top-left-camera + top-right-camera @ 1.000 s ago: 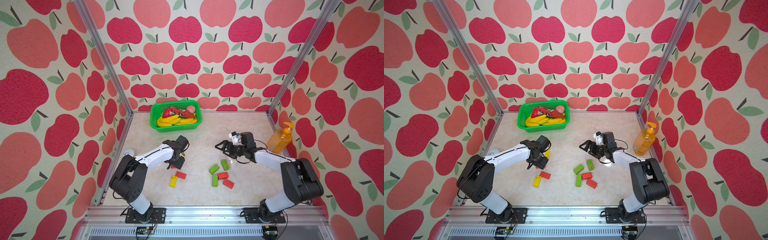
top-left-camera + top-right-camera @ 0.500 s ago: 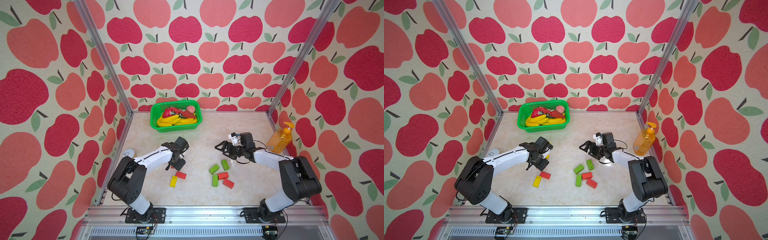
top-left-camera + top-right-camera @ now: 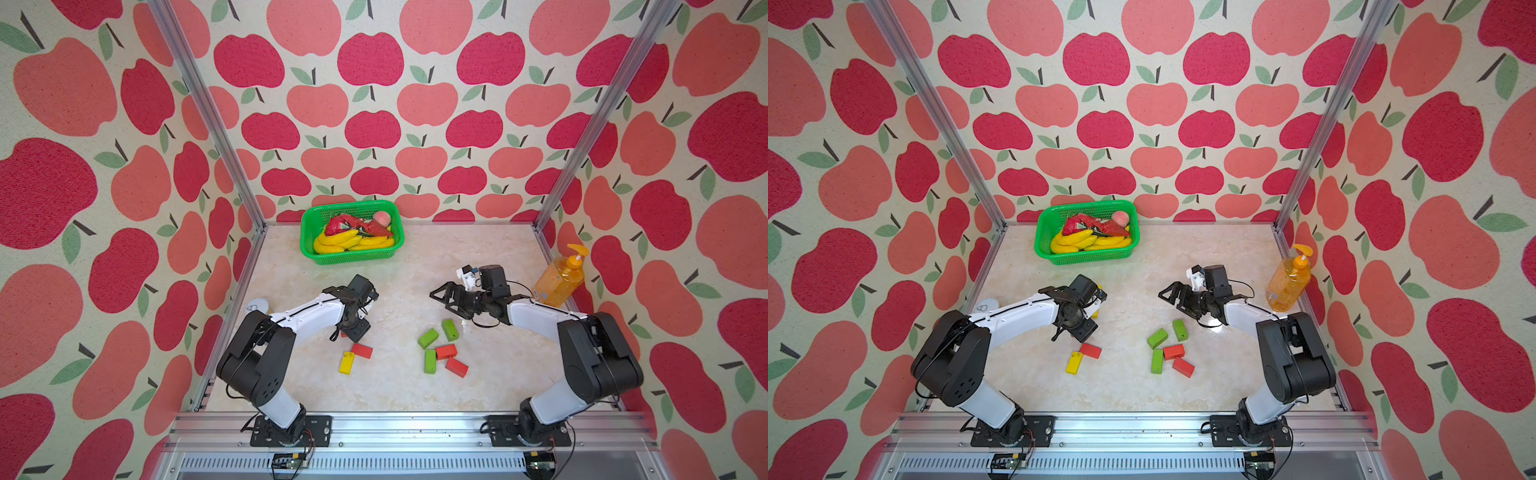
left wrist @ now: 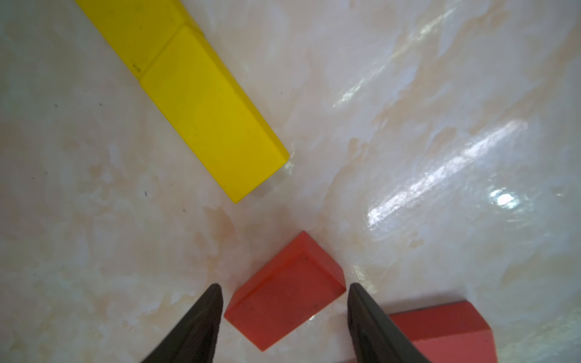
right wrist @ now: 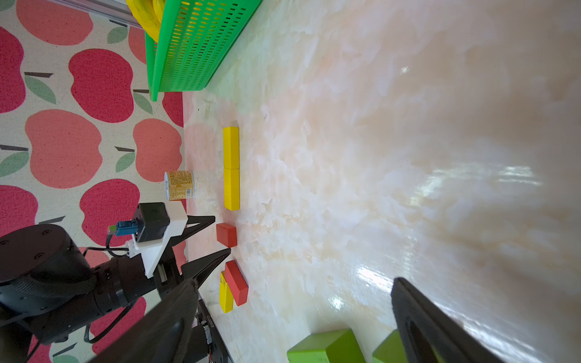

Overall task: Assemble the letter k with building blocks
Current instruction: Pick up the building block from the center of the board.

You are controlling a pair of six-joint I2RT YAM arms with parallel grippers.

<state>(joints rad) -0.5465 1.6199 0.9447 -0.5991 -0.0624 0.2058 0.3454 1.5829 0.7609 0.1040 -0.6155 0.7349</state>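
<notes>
**Building blocks in two clusters, left claw astride a red one**

Read the worktop as a clock, with twelve at the back wall. Your left claw points down at about eight o'clock. Its tips stand half apart on either side of a red block, which lies flat on the worktop, skewed to the fingers. The gaps at its corners are hairline, so you cannot tell whether the tips press it.

At that block's twelve o'clock, two yellow blocks lie end to end in one straight line, touching each other but apart from the red one. At its six o'clock, a second red block lies just beside a third yellow block.

At four o'clock, three green blocks and two more red blocks lie close together in no order.

Your right claw sits at two o'clock, spread wide and empty. It is near the green blocks, at their twelve o'clock, and well apart from the left claw.

A green basket of toy bananas stands at eleven o'clock against the back wall. An orange soap bottle stands at the three o'clock edge, and a small can at the nine o'clock edge.
</notes>
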